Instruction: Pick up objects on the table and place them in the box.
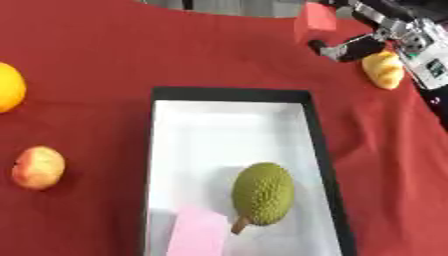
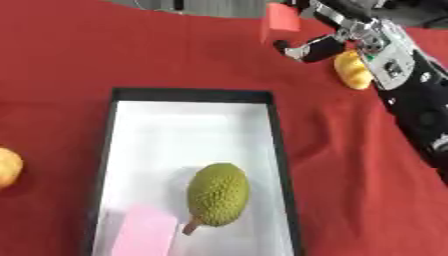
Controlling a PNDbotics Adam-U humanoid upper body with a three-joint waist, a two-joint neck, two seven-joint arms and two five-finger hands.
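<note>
1. A desk [image 1: 219, 55] covered with a red cloth fills the view, seen from above.
2. The robot's right hand [image 2: 354, 32] comes in from the upper right corner, its black arm running down the right edge of the right eye view.
3. Its fingers [image 2: 311, 50] are curled around a red block [image 2: 278, 22]; the block sticks out past the fingers toward the upper left, at the far edge of the cloth.
4. A yellow, bread-like object [image 1: 383, 70] lies on the cloth just beside the fingers, on their right and a little nearer to the camera. Whether the hand touches it cannot be told.
5. A long box [image 1: 232, 94] with a dark rim and a white inside lies well below the fingers and to their left, in the middle of the desk.
6. Inside the box, in its near half, lies a green spiky fruit [image 1: 262, 192] with a short brown stem. A pale pink flat object [image 1: 199, 232] lies just to its left, at the near end of the box.
7. Far to the left of the fingers, outside the box, a yellow-orange round fruit [image 1: 7, 86] sits at the left edge.
8. Nearer the camera on that same side lies a peach-coloured fruit [image 1: 38, 167], also on the cloth and apart from the box.
9. The left hand shows in neither view.
</note>
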